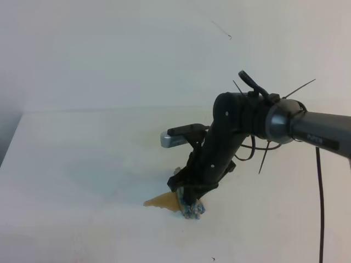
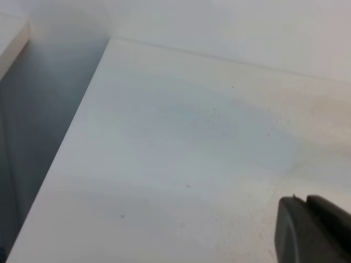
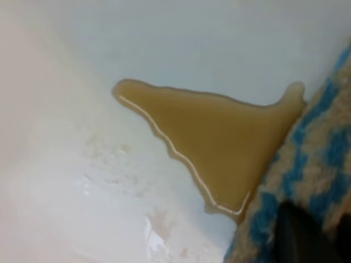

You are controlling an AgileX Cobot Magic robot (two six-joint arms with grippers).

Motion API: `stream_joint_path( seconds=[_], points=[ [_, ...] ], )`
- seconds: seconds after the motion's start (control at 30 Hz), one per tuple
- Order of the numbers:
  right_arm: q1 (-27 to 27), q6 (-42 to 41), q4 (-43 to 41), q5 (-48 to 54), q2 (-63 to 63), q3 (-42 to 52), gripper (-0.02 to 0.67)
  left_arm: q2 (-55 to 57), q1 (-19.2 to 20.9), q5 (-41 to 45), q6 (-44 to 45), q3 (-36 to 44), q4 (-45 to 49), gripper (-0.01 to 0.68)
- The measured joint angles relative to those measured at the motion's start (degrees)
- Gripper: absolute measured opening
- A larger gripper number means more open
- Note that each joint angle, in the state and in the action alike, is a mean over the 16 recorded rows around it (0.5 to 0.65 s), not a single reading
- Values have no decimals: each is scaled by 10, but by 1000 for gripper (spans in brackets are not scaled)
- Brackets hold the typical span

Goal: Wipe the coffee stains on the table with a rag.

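Tan coffee puddle [image 3: 219, 148] sits right beside the rag [image 3: 312, 164]; right tool [image 1: 189, 204] clenched on it, pressing down to wipe.

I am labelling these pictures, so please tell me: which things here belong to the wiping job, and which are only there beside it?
Belong to the job:
- coffee stain, a wet brown puddle
- rag, at the puddle's edge
- right gripper, shut on the rag
- table

Only there:
- left gripper, only a dark corner of it shows, over bare table
- black cable hanging from the right arm
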Motion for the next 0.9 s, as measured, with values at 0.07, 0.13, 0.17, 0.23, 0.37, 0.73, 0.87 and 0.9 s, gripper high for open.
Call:
stream_joint_path(
  seconds=[0.07,0.13,0.17,0.23,0.37,0.73,0.87,0.9],
  points=[
    [1,-6,8,-2,0,0,-4,0,0,0,0,0,0,1],
    [2,-13,16,-3,0,0,-4,0,0,0,0,0,0,1],
    [2,-16,20,-4,0,0,-4,0,0,0,0,0,0,1],
    [2,-22,28,-5,0,0,-4,0,0,0,0,0,0,1],
    [3,-35,44,-6,0,0,-4,0,0,0,0,0,0,1],
    [12,-58,67,-11,0,0,-4,0,0,0,0,0,0,1],
    [16,-62,71,-12,0,0,-4,0,0,0,0,0,0,1],
    [16,-63,71,-13,0,0,-4,0,0,0,0,0,0,1]
  ],
)
